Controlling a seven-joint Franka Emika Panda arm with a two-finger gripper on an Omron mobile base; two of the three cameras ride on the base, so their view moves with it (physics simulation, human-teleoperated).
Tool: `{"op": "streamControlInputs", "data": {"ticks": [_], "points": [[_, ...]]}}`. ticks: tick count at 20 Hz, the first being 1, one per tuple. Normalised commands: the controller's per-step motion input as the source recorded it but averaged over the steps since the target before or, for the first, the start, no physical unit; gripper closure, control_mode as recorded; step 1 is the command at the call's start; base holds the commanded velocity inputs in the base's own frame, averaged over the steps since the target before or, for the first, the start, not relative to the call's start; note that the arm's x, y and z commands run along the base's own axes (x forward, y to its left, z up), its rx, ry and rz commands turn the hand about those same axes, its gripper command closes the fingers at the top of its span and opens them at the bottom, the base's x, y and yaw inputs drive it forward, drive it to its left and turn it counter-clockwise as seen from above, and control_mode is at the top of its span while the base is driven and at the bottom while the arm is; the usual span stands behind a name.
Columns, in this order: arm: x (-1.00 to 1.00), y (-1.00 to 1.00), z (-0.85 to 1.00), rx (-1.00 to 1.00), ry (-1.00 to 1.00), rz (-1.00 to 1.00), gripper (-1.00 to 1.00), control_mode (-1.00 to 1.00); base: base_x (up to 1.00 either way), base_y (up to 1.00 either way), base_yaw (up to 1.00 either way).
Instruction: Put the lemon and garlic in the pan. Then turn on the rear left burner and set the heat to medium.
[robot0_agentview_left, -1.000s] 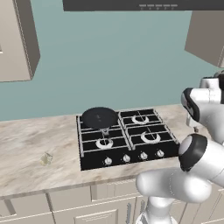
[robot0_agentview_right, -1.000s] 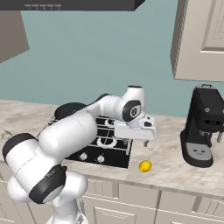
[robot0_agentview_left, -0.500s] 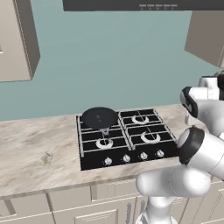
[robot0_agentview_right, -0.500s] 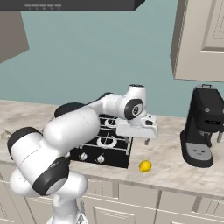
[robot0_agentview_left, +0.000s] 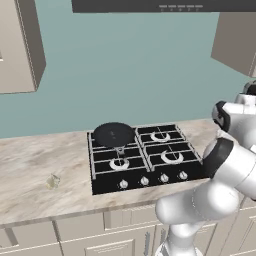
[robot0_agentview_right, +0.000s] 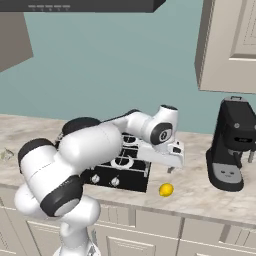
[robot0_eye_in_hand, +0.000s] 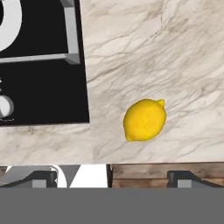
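On the marbled counter just right of the black cooktop (robot0_agentview_right: 117, 167), the small bright yellow lemon (robot0_agentview_right: 166, 190) is seen lying free. The gripper (robot0_agentview_right: 170, 169) is held above it, jaws wide; descent should be centred before closing.

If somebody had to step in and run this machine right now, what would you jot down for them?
Gripper: jaws open, empty, above the counter right of the cooktop, over the lemon.
Lemon: on the counter near the cooktop's front right corner, not yet picked up.
Garlic: on the counter left of the cooktop, untouched.
Pan: empty, on the rear left burner.
Done: nothing in the pan so far.
Left: put lemon and garlic in the pan, then turn on the rear left burner at medium.
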Motion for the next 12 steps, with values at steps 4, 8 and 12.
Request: {"op": "streamControlInputs", "data": {"ticks": [4,8,12], "points": [[0.00,-0.10,-0.10,0.04,0.00,0.01,-1.00,-1.00,0.00,0.00,0.00],[0.00,-0.08,-0.22,0.00,0.03,0.00,-1.00,-1.00,0.00,0.00,0.00],[0.08,-0.05,-0.34,0.00,0.06,0.00,-1.00,-1.00,0.00,0.00,0.00]]}}
